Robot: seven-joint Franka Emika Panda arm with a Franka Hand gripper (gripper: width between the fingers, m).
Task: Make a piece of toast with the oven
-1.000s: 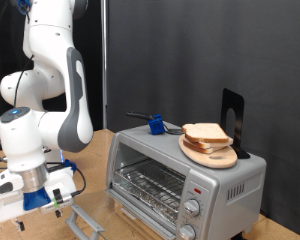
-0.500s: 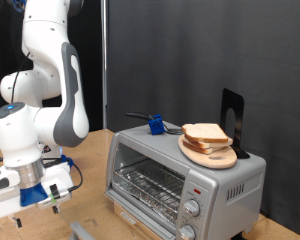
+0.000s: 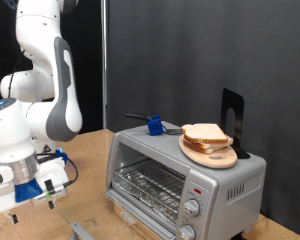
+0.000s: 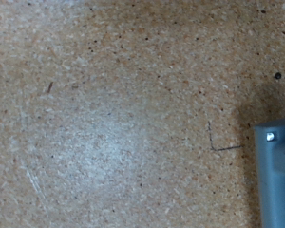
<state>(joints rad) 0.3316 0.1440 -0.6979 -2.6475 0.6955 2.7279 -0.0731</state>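
Note:
The silver toaster oven [image 3: 186, 172] stands at the exterior view's right with its glass door [image 3: 83, 232] folded down and the wire rack showing inside. Several slices of pale toast bread [image 3: 207, 135] are stacked on a round wooden board [image 3: 212, 154] on top of the oven. My gripper [image 3: 40, 192] hangs low at the exterior view's left, away from the oven and above the wooden table, with nothing seen in it. In the wrist view no fingers show, only the table and a grey metal edge [image 4: 275, 176].
A black-handled utensil [image 3: 153, 124] lies on the oven top left of the board. A black stand [image 3: 233, 122] rises at the oven's back right. The particle-board table [image 3: 85, 160] spreads left of the oven. A black curtain is behind.
My arm has swung to the exterior view's left and risen a little, moving the gripper away from the lowered oven door. The oven and bread have not moved.

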